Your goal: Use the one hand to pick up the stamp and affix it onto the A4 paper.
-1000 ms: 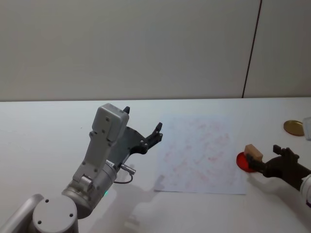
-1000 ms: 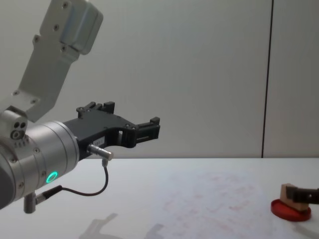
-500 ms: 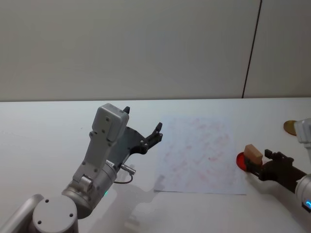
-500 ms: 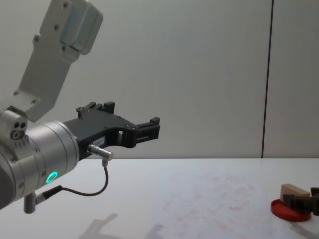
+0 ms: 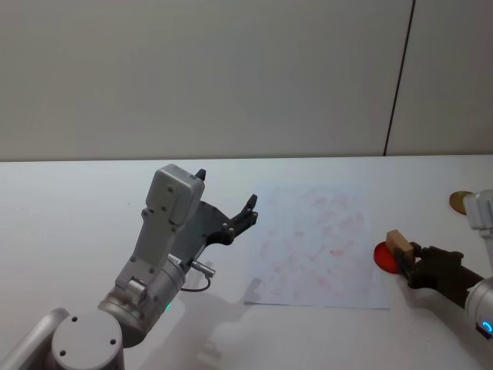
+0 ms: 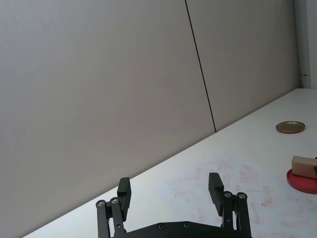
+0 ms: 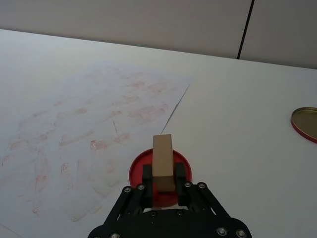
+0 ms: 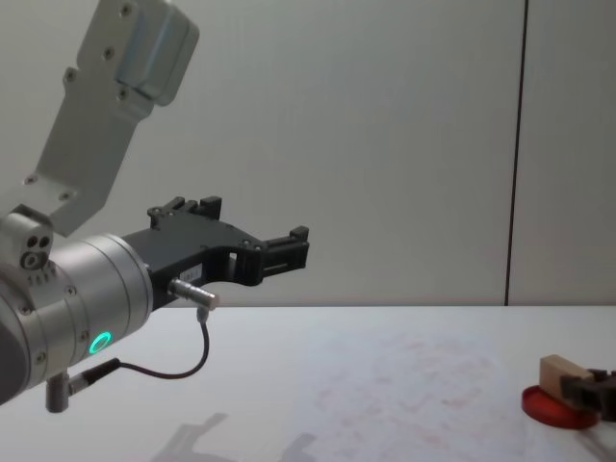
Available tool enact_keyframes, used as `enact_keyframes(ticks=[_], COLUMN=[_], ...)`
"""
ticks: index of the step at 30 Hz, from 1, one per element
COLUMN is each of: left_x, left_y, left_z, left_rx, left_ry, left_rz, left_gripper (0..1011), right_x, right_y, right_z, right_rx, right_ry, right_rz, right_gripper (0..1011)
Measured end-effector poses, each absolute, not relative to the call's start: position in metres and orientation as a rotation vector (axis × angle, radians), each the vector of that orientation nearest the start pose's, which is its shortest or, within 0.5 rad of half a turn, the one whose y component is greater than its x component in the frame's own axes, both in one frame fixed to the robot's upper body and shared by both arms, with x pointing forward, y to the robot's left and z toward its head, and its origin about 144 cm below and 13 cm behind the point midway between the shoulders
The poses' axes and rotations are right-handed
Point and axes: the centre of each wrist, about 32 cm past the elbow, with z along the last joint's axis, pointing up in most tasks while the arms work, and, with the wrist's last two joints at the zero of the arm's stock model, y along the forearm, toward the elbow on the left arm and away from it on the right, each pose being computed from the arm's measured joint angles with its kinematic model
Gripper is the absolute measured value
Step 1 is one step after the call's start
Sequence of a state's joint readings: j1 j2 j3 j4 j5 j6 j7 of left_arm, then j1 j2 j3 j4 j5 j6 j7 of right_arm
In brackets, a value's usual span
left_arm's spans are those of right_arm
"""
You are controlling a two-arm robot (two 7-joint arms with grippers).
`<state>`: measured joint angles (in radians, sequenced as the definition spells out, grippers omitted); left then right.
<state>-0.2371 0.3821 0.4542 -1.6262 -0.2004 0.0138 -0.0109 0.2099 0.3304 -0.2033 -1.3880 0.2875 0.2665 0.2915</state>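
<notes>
At round red ink pad (image 7: 136, 171), we see right gripper (image 7: 163, 172) pinching stamp (image 7: 162, 153): pale smooth rectangular wood block. Pink-speckled A4 paper (image 5: 316, 239) alongside. Left gripper (image 6: 169, 191) raised, spread wide.

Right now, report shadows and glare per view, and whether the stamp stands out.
Head view: the left gripper casts a shadow on the table by the near left corner of the A4 paper; no glare. Right wrist view: even light; the stamp, between the right gripper fingers, stands out against the red disc.

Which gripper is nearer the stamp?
Right. The right gripper grips the stamp over the red disc; the left gripper hovers open, across the paper from it.
</notes>
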Motion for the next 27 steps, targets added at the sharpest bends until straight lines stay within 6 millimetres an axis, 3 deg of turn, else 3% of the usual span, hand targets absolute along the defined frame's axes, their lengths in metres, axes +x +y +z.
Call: enact_keyframes(ticks=[5, 18, 27], left_x=[0.492, 0.492, 0.492], left_y=[0.198, 0.198, 0.198], left_z=[1.204, 1.204, 1.204], left_rx=[0.061, 0.061, 0.061], left_ry=[-0.268, -0.268, -0.268], left_rz=[1.124, 1.124, 1.124], left_gripper=[993, 993, 993], right_x=[0.513, 0.51, 0.507], right_y=[-0.282, -0.279, -0.266], right_z=[1.153, 1.157, 1.169], right_rx=[-0.259, -0.217, -0.179], right_ry=[0.184, 0.114, 0.068], right_rz=[-1.152, -1.145, -1.068], right_gripper=[213, 216, 214])
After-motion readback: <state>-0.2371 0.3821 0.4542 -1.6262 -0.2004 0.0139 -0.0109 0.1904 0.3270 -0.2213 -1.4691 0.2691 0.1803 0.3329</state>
